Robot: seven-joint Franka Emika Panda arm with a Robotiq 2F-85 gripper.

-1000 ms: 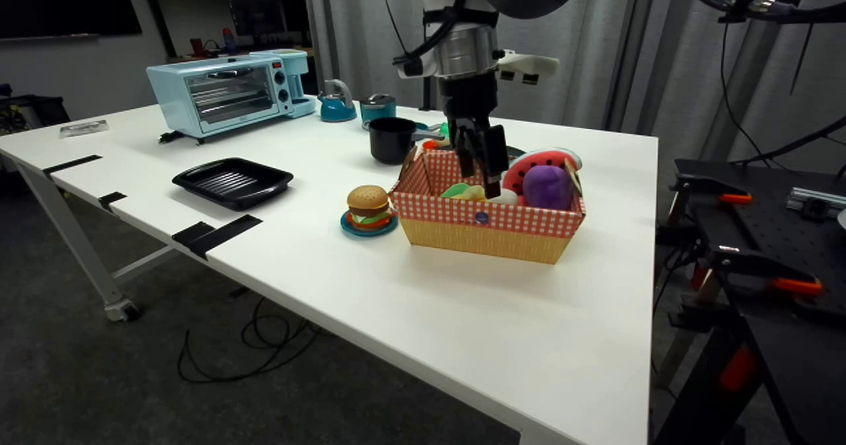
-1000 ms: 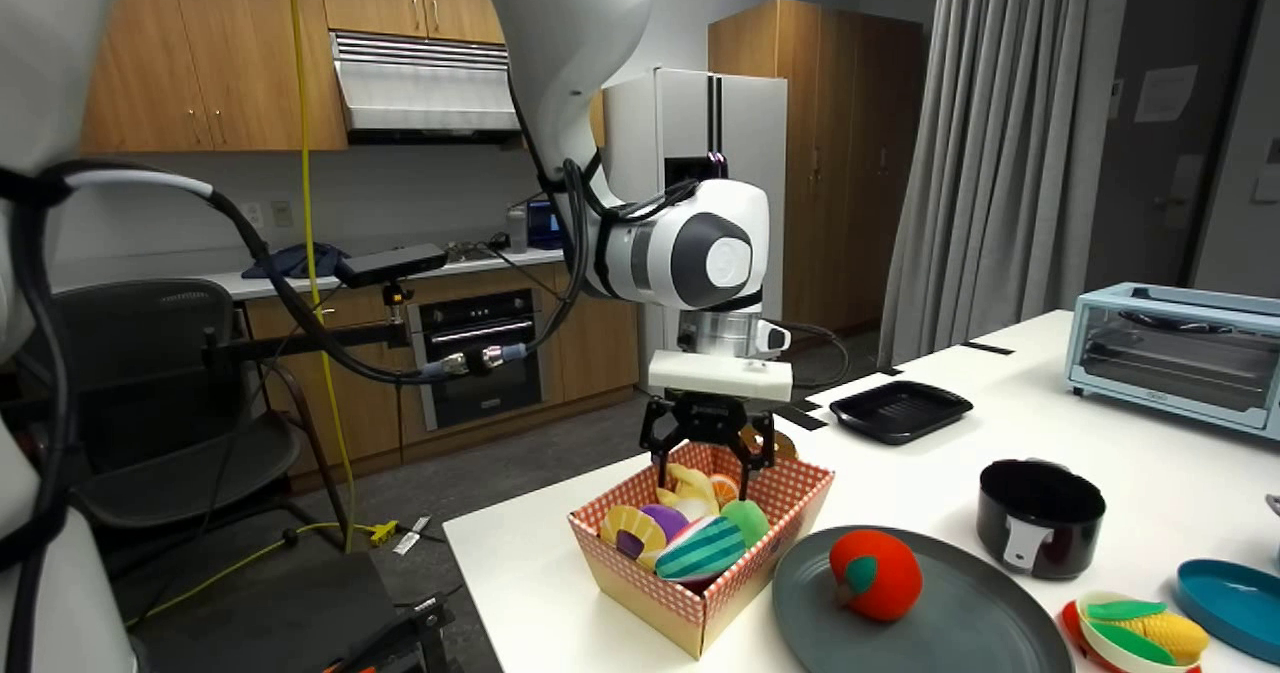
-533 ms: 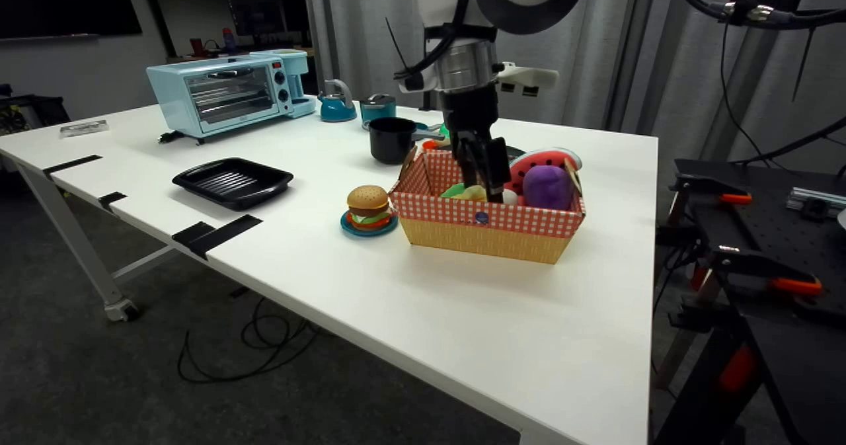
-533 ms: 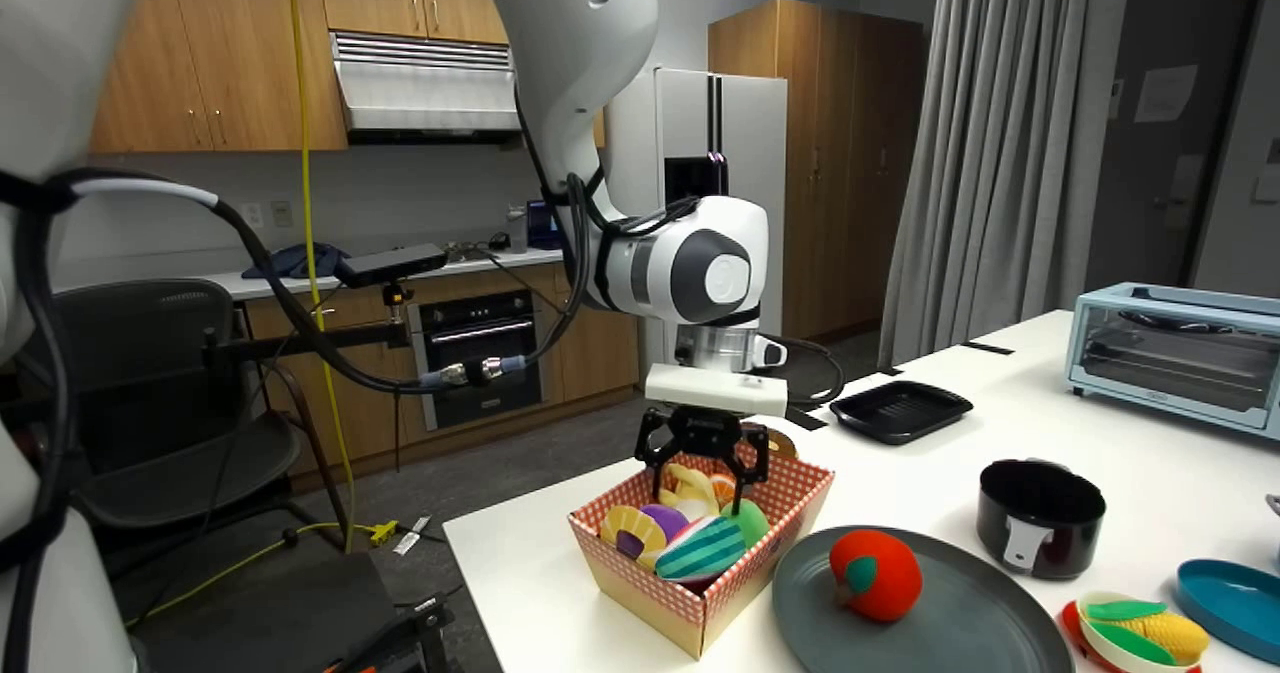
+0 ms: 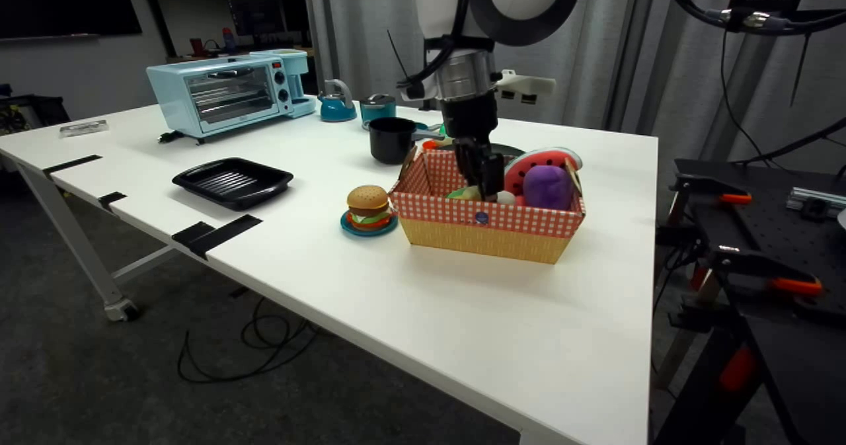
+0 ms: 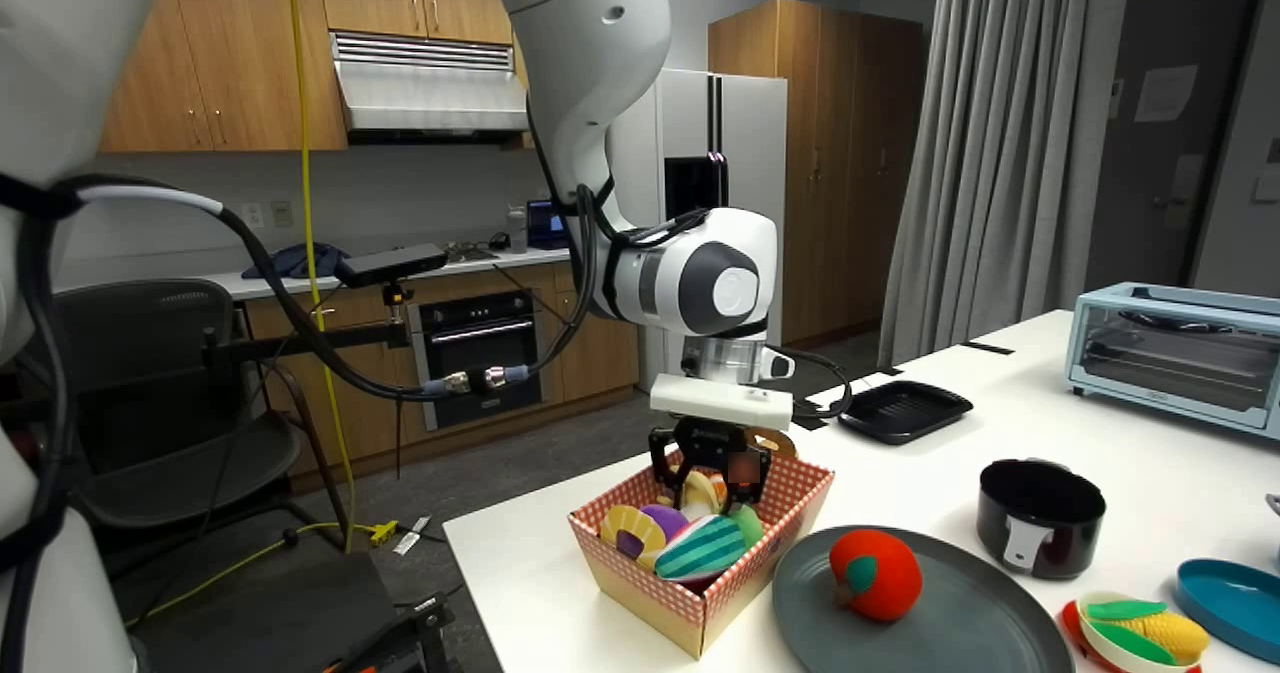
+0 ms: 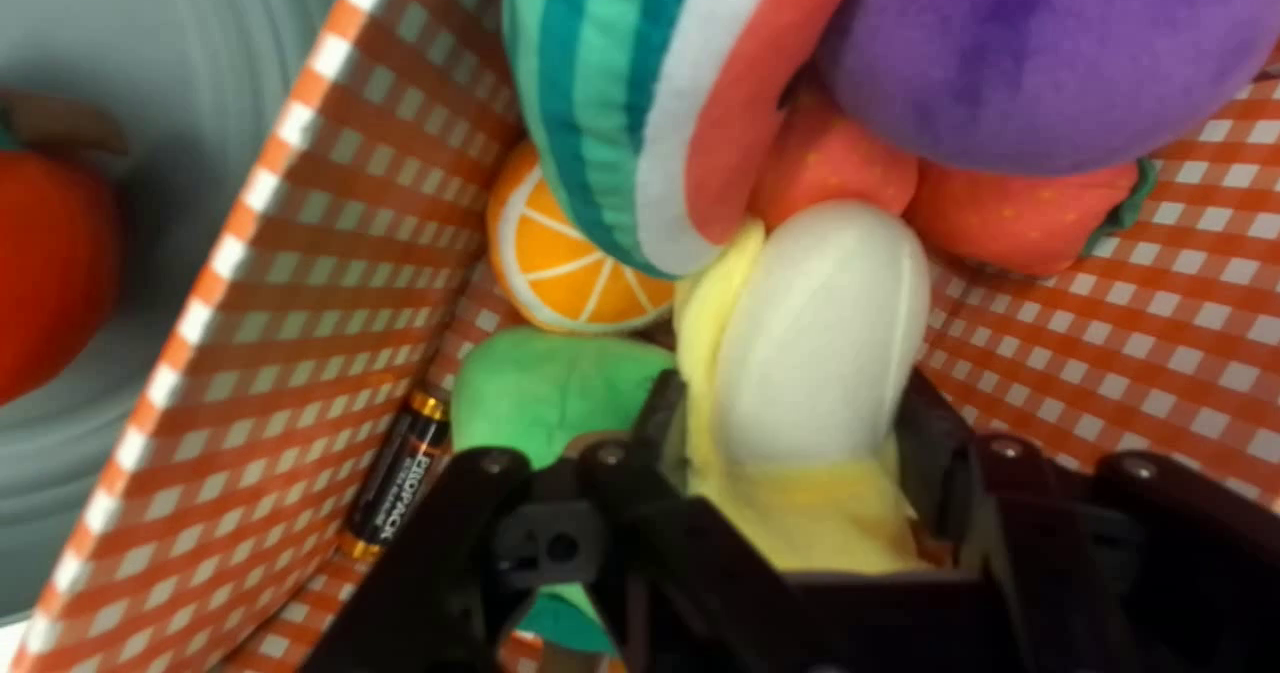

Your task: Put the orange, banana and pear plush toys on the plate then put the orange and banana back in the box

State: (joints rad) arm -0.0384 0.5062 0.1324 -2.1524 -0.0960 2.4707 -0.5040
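Well, closest in, the claw (image 7: 793,418) is pinching the banana (image 7: 820,373) from both sides, around where white flesh meets yellow peel, down inside the box (image 7: 270,353). Main risk: it's soft plush, so if the grip is mostly on loose peel, the banana could twist or slip out on the way up. The green plush (image 7: 540,393), prob. the pear, sits right beside the claw, so a straight lift might drag it along. The watermelon (image 7: 650,103) seems to touch the banana's edge and could roll further over the orange (image 7: 575,268), which it partly covers; then that pick gets harder. A loose battery (image 7: 400,478) by the box wall could get snagged w/ a later grab.

Farther out, the gray plate (image 6: 975,608) w/ a red plush (image 6: 890,573) stands just beside the box; easy to mix up w/ the black dish (image 5: 228,182), but I take the plate as the target. That's close by, so a low carry could clip the box wall or knock the red plush. All 3 fruits look to be in the box, so prob. early, approx. step 1.
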